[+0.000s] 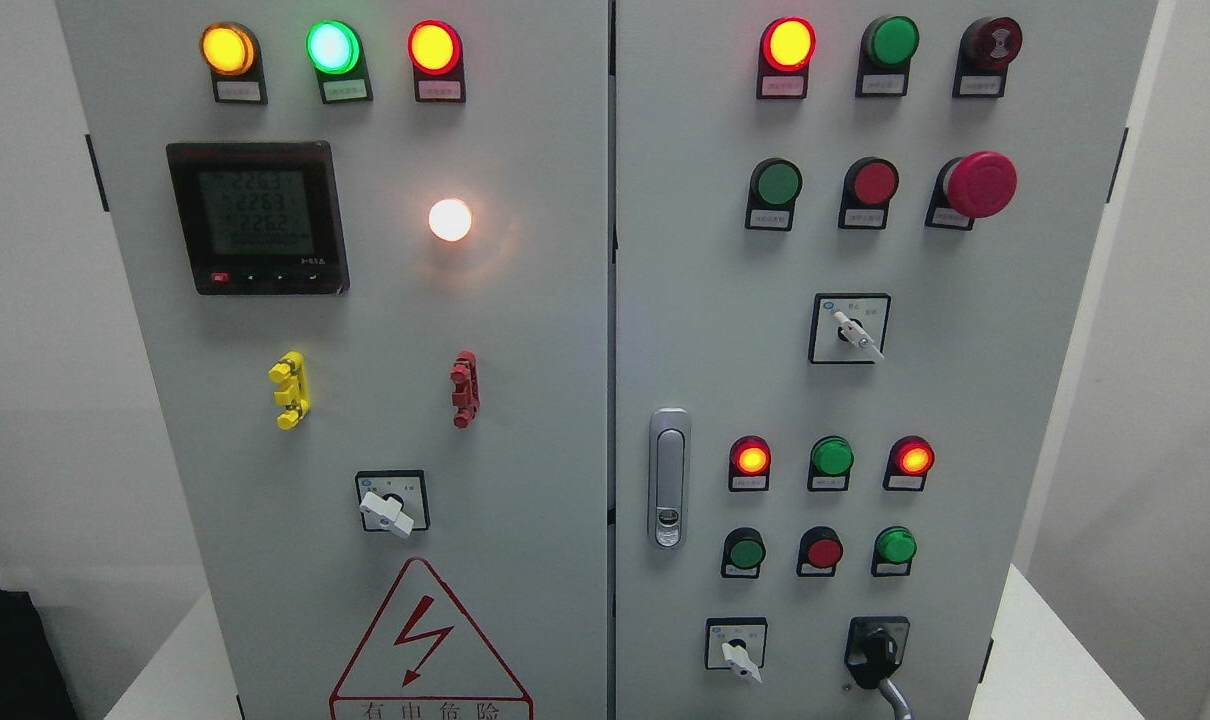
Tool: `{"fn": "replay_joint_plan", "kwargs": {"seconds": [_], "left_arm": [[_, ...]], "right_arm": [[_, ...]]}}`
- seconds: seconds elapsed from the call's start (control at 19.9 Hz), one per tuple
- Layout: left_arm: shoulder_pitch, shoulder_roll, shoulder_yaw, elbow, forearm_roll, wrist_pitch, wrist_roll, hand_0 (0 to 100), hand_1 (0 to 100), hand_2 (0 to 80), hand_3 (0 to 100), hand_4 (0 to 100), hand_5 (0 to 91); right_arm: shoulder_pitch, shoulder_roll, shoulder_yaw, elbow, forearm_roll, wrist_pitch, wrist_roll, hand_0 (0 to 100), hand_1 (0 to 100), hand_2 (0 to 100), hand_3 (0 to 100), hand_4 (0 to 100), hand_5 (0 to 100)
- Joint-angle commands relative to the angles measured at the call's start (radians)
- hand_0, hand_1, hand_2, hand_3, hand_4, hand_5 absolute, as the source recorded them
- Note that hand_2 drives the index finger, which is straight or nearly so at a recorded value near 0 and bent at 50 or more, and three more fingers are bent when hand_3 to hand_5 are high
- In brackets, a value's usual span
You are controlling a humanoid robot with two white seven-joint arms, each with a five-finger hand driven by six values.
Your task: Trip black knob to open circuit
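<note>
The black knob (877,650) sits at the bottom right of the grey cabinet's right door (1025,400), on a black square plate. Its handle points down, slightly to the right. A short grey piece (896,697) runs from under it toward the bottom edge; what it is I cannot tell. Neither of my hands nor arms shows in the head view.
A white selector (740,658) sits left of the black knob, with two more (858,337) (386,512) higher up. A red mushroom button (979,184), lit lamps and push buttons fill the doors. A door latch (669,478) stands mid-cabinet. A meter (256,216) is upper left.
</note>
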Motion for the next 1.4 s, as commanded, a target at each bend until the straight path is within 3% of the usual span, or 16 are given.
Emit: {"fn": "replay_joint_plan", "kwargs": {"seconds": [0.0,1.35], "left_arm": [[0.000,-0.001,0.001,0.001,0.002,0.001,0.000,12,39,0.0,0,0,0.0],[0.000,-0.001,0.001,0.001,0.002,0.000,0.000,12,39,0.0,0,0,0.0]], "right_arm": [[-0.011,0.002,0.037,-0.038,0.004,-0.014,0.025,73,86,3,100,100,95],[-0.023,0.001,0.049,-0.036,0.004,-0.011,0.023,73,86,3,100,100,95]]}}
